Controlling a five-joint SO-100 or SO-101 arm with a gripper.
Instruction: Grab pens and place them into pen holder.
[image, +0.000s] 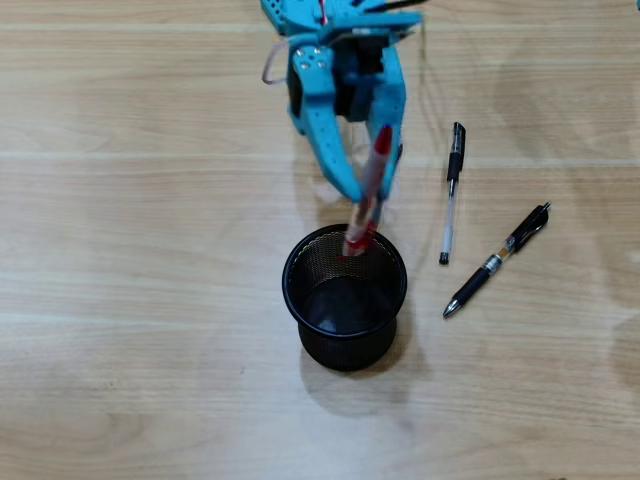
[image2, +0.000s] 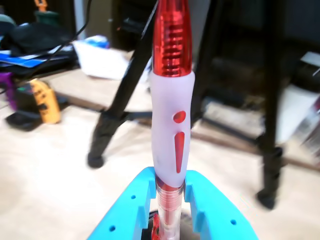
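Gripper (image: 372, 192) of mine pinches the red pen (image: 367, 195) tight, tip angled into the holder (image: 300, 300) for dropping.

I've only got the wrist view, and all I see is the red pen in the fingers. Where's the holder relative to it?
Observer: In the overhead view the holder sits right under the red pen. The pen's lower end is just inside the rim, on the arm's side.
Operator: Anything in the holder yet?
Observer: No, it looks empty apart from that pen's end.
Operator: How many pens are left on the table?
Observer: Two, both right of the holder in the overhead view: a clear pen and a black pen, lying apart.
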